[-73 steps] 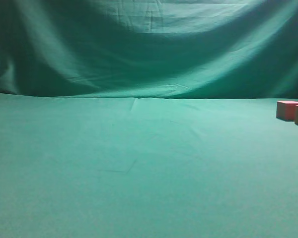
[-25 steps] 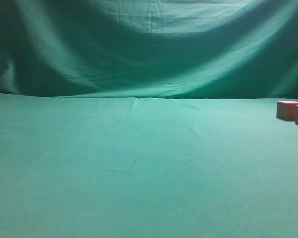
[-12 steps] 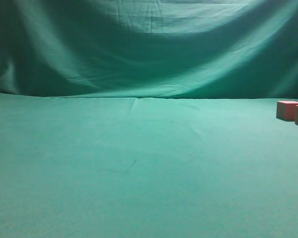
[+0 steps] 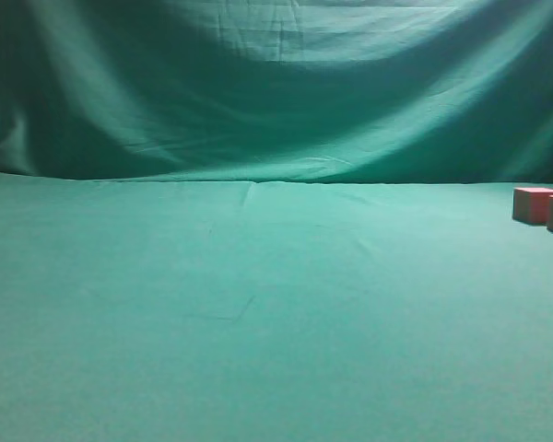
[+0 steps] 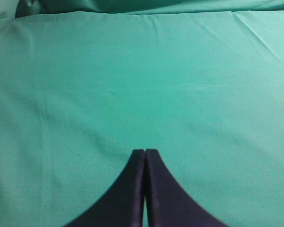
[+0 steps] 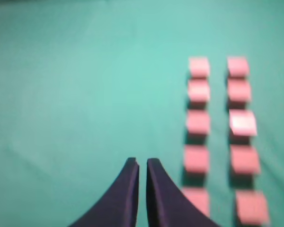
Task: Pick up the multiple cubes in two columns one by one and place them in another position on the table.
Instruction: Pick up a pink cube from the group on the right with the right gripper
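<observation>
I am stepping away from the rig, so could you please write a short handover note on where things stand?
Left end effector: shut, empty, above bare green table.
Right end effector: nearly shut, holding nothing, hanging over the table to the left of the cubes.
Cubes: ten, in two columns of five, seen in the right wrist view; the exterior view catches only two at its right edge.
Done: nothing visibly moved; both columns look complete.
Left: pick each cube in turn and set it down elsewhere on the table.

draped green backdrop cloth [image 4: 276,92], creased, hanging behind, shadowed folds
</observation>
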Motion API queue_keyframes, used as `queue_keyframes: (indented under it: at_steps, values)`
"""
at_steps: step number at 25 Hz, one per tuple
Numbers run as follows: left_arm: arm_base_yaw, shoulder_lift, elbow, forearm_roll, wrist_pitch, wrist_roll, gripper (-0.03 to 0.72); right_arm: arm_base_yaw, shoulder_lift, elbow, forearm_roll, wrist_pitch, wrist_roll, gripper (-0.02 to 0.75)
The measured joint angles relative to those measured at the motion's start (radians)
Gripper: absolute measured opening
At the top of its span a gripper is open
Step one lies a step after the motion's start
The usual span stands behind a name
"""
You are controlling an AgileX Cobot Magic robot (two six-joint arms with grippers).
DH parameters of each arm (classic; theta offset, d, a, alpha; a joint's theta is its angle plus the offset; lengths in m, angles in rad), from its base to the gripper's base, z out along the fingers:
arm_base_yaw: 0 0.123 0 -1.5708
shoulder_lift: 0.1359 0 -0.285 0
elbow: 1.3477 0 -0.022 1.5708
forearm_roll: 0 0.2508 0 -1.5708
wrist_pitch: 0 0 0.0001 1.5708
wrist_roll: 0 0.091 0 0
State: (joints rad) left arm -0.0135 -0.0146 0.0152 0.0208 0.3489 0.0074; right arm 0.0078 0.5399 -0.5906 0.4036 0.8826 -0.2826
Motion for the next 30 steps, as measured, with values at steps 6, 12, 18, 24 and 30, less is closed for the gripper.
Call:
queue_keyframes:
  at_steps: [6,12,18,24,30]
  values:
    - [0.000,0.000,0.000,0.000,0.000,0.000,0.000,-0.002,0.179,-0.083,-0.270,0.248,0.218,0.000]
    - [0.000,0.000,0.000,0.000,0.000,0.000,0.000,0.058,0.186,-0.085,-0.277,0.279,0.293,0.000]
    - [0.000,0.000,0.000,0.000,0.000,0.000,0.000,0.123,0.186,-0.085,-0.293,0.272,0.365,0.000]
    - [0.000,0.000,0.000,0.000,0.000,0.000,0.000,0.150,0.198,-0.085,-0.334,0.264,0.419,0.000]
    - [0.000,0.000,0.000,0.000,0.000,0.000,0.000,0.162,0.313,-0.022,-0.378,0.191,0.448,0.000]
